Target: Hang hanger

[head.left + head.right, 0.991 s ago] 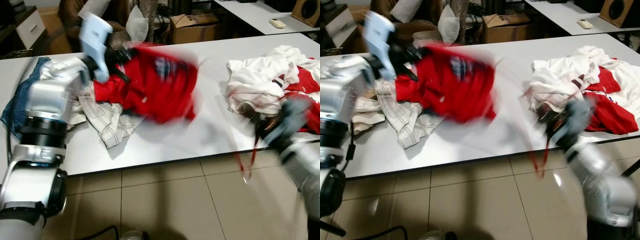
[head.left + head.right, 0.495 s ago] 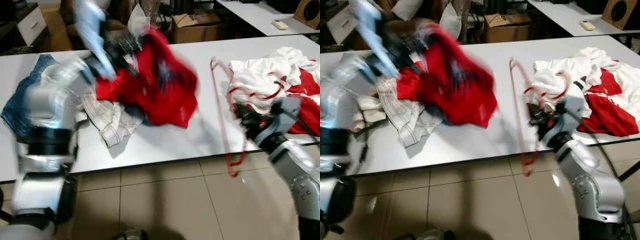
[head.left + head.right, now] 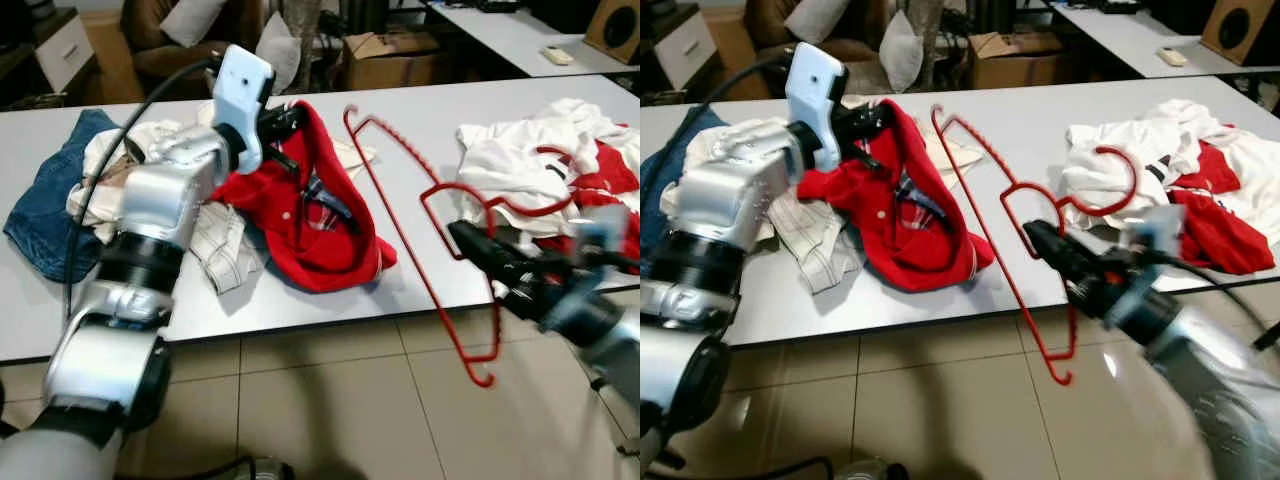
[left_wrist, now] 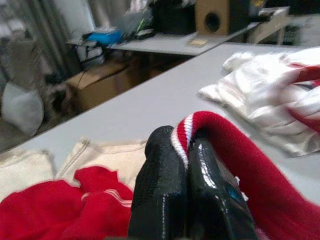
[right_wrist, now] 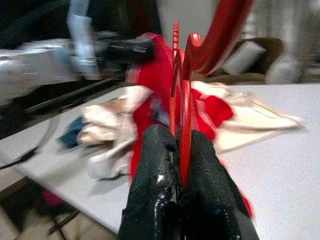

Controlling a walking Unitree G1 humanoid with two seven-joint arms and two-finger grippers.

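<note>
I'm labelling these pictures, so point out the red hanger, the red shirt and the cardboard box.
red hanger (image 3: 400, 225), left eye view, long bar.
red shirt (image 3: 330, 245), left eye view, its body.
cardboard box (image 3: 390, 58), left eye view, front face.

We see a red hanger, a red shirt with red-and-white striped collar trim and a plaid lining, white table, blue jeans, a white pinstriped cloth, a pile of white and red clothes, beige floor tiles, a brown cardboard box, black gripper fingers
</note>
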